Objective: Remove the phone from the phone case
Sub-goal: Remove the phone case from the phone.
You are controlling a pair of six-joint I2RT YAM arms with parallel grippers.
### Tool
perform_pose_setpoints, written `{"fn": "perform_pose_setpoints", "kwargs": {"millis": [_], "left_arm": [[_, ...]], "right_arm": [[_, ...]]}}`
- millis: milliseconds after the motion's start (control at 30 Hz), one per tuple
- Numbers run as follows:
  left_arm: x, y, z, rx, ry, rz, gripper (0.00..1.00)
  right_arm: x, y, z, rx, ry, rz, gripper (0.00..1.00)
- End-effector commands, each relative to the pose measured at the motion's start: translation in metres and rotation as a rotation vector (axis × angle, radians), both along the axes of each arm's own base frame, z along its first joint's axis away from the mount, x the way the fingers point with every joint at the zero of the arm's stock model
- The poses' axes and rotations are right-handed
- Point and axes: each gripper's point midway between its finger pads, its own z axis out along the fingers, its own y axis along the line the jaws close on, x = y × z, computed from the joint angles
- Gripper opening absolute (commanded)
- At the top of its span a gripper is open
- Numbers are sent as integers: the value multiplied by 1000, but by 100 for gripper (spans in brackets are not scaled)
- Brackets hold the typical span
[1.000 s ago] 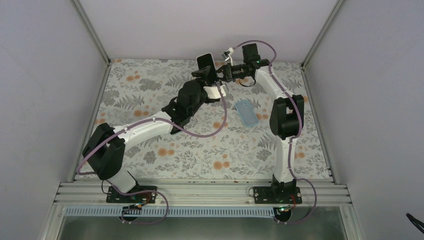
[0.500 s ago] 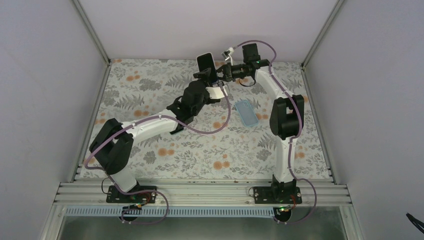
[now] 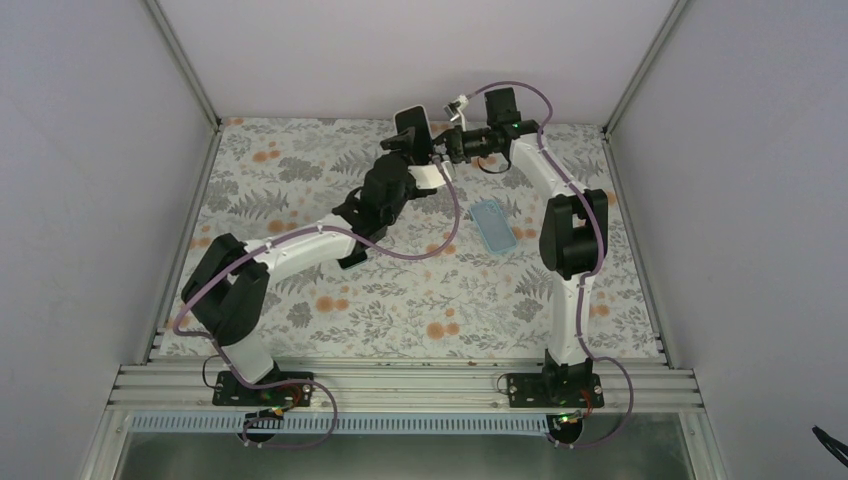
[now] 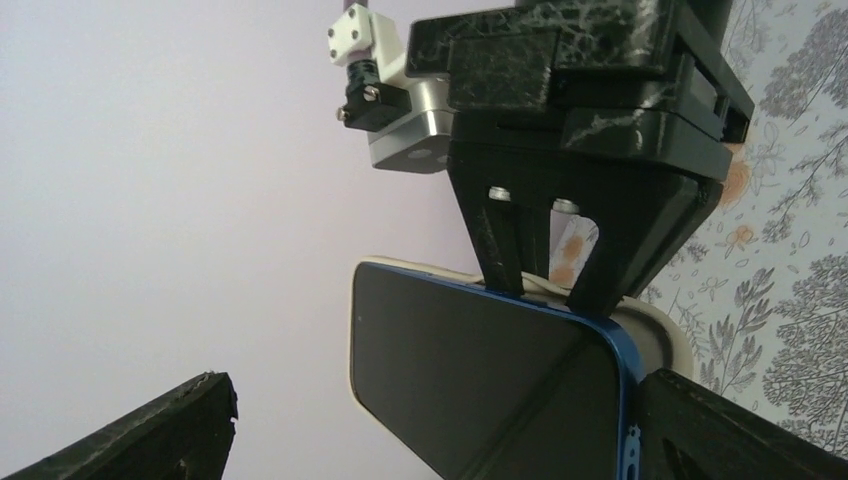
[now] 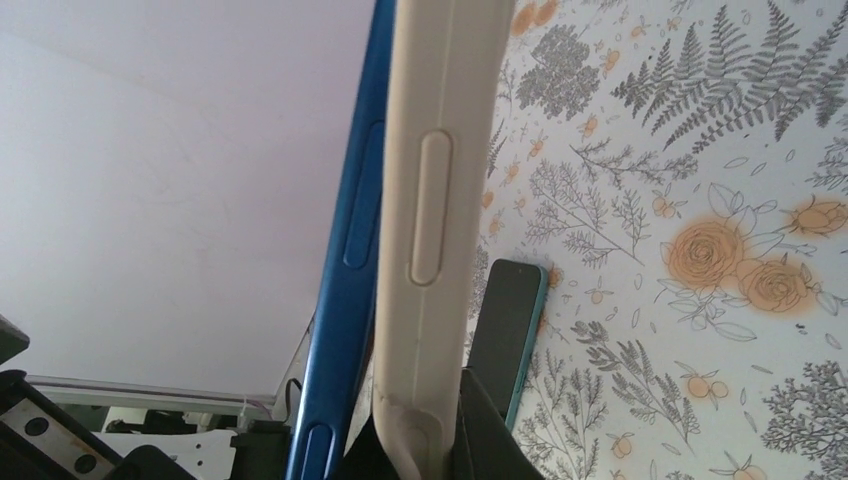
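Observation:
A phone (image 4: 470, 370) with a dark screen and a blue frame sits in a cream case (image 4: 660, 335), held upright in the air at the back of the table (image 3: 413, 128). My right gripper (image 4: 555, 285) is shut on the case's edge. In the right wrist view the case (image 5: 435, 200) stands between my fingers (image 5: 425, 450), and the blue phone edge (image 5: 355, 230) has parted from it on the left. My left gripper (image 4: 437, 385) is open around the phone. Its right finger (image 4: 720, 430) touches the phone's corner and its left finger (image 4: 150, 430) is well apart from it.
A second phone in a teal case (image 3: 493, 226) lies flat on the floral tablecloth to the left of the middle; it also shows in the right wrist view (image 5: 505, 330). The back wall is close behind the grippers. Both arms reach across the table's middle.
My left arm has shifted and turned a little. The phone and my right gripper have hardly moved.

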Motion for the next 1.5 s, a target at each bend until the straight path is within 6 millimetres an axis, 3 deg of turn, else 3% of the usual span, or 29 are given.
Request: {"fn": "perform_pose_setpoints", "kwargs": {"millis": [0,133,433,600,867,967,1067,1267,1400,1467], "left_arm": [[19,13,7,36,-91,108,97],[22,25,14,50,-216,191,93],[12,63,49,73,-579,437,64],[6,54,60,43,-616,396,51],[-27,28,60,11,-604,219,7],[-36,27,64,10,-628,219,2],[-46,26,63,24,-619,204,2],[-70,27,71,5,-487,128,2],[-84,38,57,70,-395,97,2],[-89,53,42,142,-378,115,2]], "right_arm": [[-15,6,39,72,-60,55,3],[-17,5,44,76,-66,56,3],[-24,6,46,103,-45,83,3],[-29,9,42,108,-37,102,3],[-22,7,38,77,-61,70,3],[-5,-1,25,-7,-90,-15,3],[19,-22,4,-114,-111,-115,4],[63,-96,-52,-324,-65,-296,3],[71,-154,-89,-467,-5,-381,3],[60,-175,-109,-549,36,-360,3]]}}
